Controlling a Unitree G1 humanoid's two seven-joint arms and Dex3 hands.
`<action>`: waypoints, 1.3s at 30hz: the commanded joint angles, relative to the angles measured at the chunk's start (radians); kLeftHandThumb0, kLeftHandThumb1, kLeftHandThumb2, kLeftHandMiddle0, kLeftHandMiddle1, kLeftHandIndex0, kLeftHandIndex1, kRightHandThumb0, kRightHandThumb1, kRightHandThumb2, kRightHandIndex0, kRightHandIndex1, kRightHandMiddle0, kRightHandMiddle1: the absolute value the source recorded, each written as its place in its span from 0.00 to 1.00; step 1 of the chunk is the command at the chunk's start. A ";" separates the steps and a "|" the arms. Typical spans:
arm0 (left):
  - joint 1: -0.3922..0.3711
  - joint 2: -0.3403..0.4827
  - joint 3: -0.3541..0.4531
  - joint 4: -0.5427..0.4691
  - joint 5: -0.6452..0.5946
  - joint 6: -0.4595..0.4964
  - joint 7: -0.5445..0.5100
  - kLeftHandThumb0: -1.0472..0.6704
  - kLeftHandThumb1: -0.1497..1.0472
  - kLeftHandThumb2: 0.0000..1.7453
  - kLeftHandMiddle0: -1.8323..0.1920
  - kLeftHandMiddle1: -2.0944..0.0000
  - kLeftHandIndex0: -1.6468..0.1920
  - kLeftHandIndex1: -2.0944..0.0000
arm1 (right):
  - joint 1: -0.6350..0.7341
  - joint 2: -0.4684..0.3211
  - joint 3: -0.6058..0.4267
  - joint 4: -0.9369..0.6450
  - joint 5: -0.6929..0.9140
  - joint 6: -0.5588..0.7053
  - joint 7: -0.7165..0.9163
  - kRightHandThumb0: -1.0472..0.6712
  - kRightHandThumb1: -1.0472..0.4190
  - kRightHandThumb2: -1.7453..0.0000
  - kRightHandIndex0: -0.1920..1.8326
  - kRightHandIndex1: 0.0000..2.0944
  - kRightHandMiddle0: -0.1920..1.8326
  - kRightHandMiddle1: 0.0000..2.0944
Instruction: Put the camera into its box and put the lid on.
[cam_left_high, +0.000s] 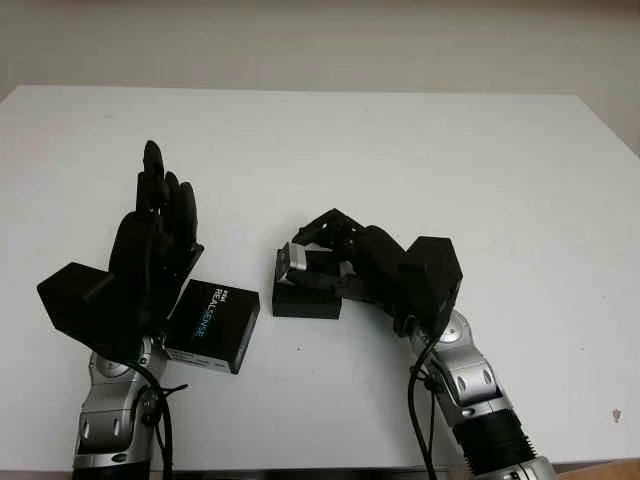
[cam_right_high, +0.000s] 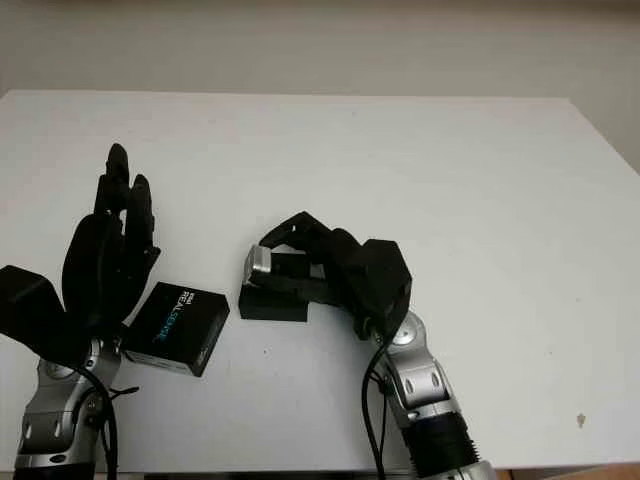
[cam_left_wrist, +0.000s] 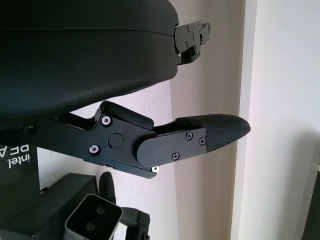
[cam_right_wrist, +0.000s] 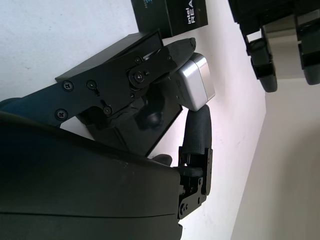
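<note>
Camera (cam_left_high: 297, 259): silver, clenched in the right hand (cam_left_high: 335, 262) just above the open black box (cam_left_high: 306, 298), which sits on the white desk (cam_left_high: 400, 150) at its near middle. From the head views the fingers curl round the camera from above and below, with its silver end showing toward the left. The right wrist view adds what those miss: a thumb tip pressed against the camera's silver face, another finger under it, and the box's dark inside directly beneath.

Lid (cam_left_high: 213, 324) lies flat on the desk just left of the box, apart from it, with "REALSENSE" in pale blue and white across its top; the right wrist view shows "intel REA" on it, and the left wrist view catches "intel" sideways at the edge.

Left hand (cam_left_high: 155, 240) is released, raised upright over the lid's left end, grasping nothing. Its wrist view shows at its bottom edge the camera's open-ended silver shell.
</note>
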 joint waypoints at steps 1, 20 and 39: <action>0.003 0.000 0.000 -0.011 0.004 -0.004 0.001 0.18 1.00 0.34 1.00 1.00 1.00 1.00 | -0.006 0.002 0.000 0.009 -0.008 -0.014 -0.005 0.38 0.05 0.97 0.11 0.32 0.25 0.87; 0.006 0.001 0.006 -0.022 -0.005 0.010 -0.005 0.17 1.00 0.33 1.00 1.00 1.00 1.00 | 0.020 -0.009 0.017 -0.004 -0.074 -0.076 -0.035 0.36 0.05 0.97 0.11 0.33 0.26 0.86; 0.012 0.012 0.011 -0.030 -0.003 0.008 -0.008 0.16 1.00 0.32 1.00 1.00 1.00 1.00 | 0.006 -0.073 0.045 0.036 -0.241 -0.228 -0.111 0.36 0.05 0.97 0.12 0.32 0.26 0.82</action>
